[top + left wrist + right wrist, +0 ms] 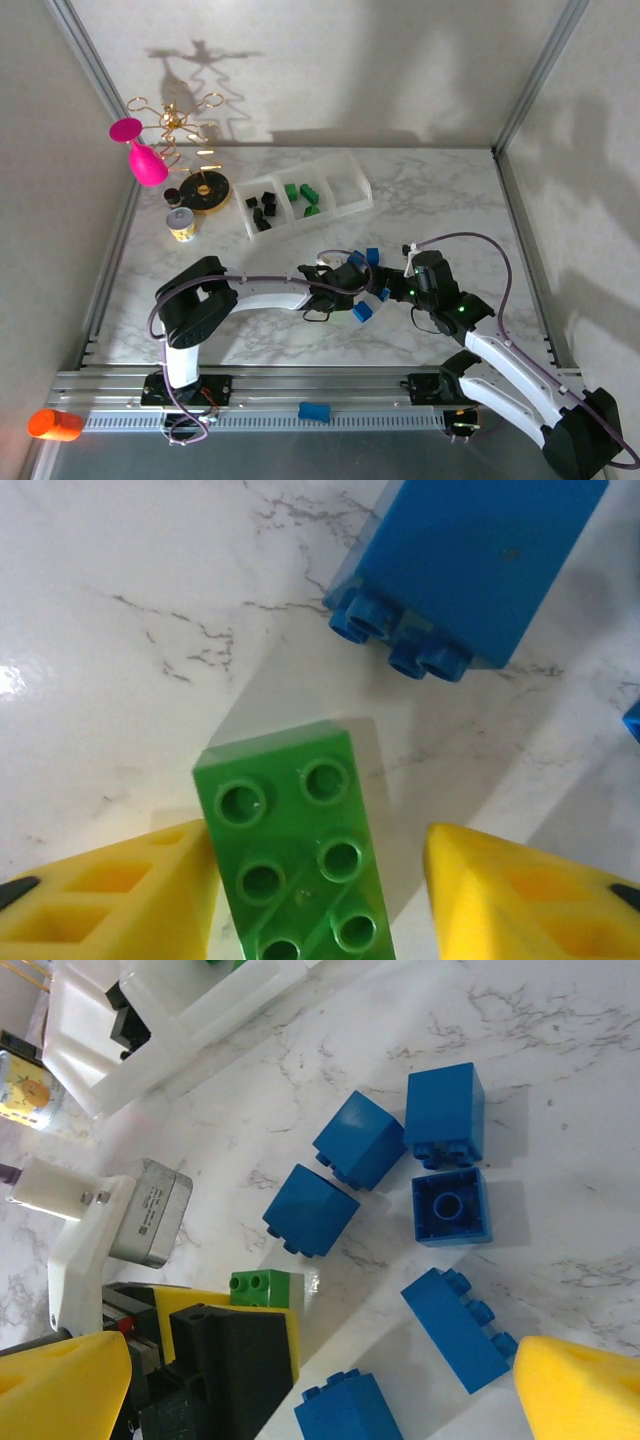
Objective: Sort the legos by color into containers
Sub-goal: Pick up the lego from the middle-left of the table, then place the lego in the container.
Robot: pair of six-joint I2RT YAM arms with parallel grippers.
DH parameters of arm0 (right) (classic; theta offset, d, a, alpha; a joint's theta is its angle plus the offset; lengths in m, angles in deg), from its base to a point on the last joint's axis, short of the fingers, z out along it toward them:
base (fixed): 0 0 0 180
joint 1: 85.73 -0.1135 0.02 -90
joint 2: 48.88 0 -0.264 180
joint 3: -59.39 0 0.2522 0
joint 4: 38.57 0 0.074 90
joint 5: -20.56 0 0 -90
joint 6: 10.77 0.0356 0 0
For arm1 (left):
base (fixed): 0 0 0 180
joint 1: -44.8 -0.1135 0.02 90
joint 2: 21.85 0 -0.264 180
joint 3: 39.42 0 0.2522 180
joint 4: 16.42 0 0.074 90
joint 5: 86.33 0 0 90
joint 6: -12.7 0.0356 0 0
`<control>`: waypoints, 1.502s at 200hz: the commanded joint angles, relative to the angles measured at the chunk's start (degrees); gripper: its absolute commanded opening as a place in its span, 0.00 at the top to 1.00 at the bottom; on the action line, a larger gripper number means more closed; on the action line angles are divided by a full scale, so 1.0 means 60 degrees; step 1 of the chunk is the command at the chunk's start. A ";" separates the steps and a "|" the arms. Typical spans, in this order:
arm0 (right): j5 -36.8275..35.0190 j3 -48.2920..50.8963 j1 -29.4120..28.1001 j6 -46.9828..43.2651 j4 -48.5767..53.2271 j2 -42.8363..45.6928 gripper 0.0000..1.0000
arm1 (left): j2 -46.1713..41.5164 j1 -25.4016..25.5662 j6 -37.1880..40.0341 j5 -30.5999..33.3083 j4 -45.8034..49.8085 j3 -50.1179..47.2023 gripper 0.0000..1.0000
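Observation:
A bright green lego [295, 850] lies studs-up on the marble between the yellow fingers of my left gripper [315, 848], which is open; the right finger stands clear of it. The same green lego [265, 1285] shows beside the left gripper's finger in the right wrist view. Several blue legos [445, 1110] [310, 1210] [455, 1325] lie scattered around it, one [470, 570] just ahead of the left gripper. My right gripper [320, 1385] hangs open over this blue cluster [362, 311]. The clear three-compartment tray [340, 208] holds black legos [262, 212] on the left and green ones [305, 193] in the middle.
A black-and-gold disc [207, 190], a small tin [181, 224], a pink goblet [145, 160] and a gold wire tree [180, 120] stand at the back left. An orange cylinder [55, 424] and a light-blue piece [315, 411] rest on the near rail.

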 commanded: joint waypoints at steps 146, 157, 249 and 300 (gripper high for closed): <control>0.0057 0.0002 0.0004 0.0011 -0.0289 -0.0229 0.01 | -0.0481 0.0069 0.0001 0.0878 0.0169 -0.0138 0.75; 0.0029 -0.0028 0.0011 0.0012 -0.0306 -0.0248 0.01 | -0.0655 0.0057 0.0016 0.0945 0.0200 -0.0163 0.75; -0.0026 -0.0760 0.0011 -0.0042 -0.0594 -0.0619 0.01 | -0.1597 -0.0702 0.1009 0.2121 0.1087 0.0452 0.75; 0.0191 -0.1383 0.0013 -0.0207 -0.1146 -0.1173 0.01 | -0.1879 -0.1971 0.2158 0.2682 0.1040 0.1489 0.75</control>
